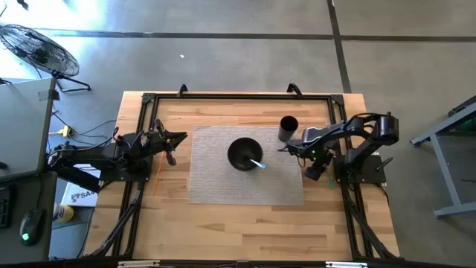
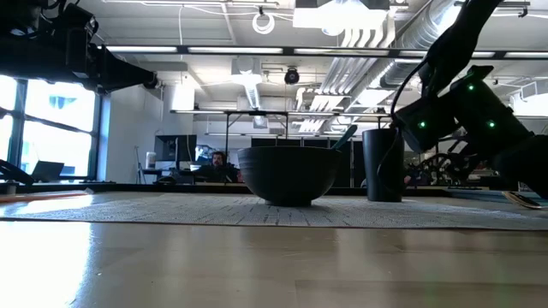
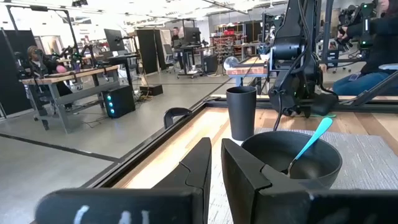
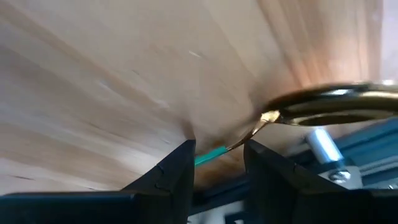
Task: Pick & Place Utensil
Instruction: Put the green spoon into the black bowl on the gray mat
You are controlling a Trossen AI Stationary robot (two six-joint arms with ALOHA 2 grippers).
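Observation:
A gold spoon with a teal handle [image 4: 214, 154] lies flat on the bare wood by the table's right edge, its gold bowl [image 4: 339, 106] beyond the fingers. My right gripper [image 4: 217, 149] is open and points down over the spoon [image 1: 329, 179], one finger on each side of the handle where teal meets gold. A black bowl [image 1: 245, 154] on the grey placemat [image 1: 216, 179] holds a light blue utensil [image 1: 257, 164] that leans on its rim. My left gripper [image 3: 216, 168] is shut and waits left of the mat [image 1: 172, 143]. My right gripper comes at the spoon's handle from above, its fingers [image 4: 177, 165] standing on either side of the neck [image 4: 239, 144], and the spoon lies on the wood. Whether the fingers touch it, I cannot tell.
A tall black cup [image 1: 288, 128] stands upright at the mat's far right corner, just beyond my right arm. A black metal frame [image 1: 349, 216] runs along the table's edges, close beside the spoon. Bare wood [image 1: 245, 223] lies near the mat's near side.

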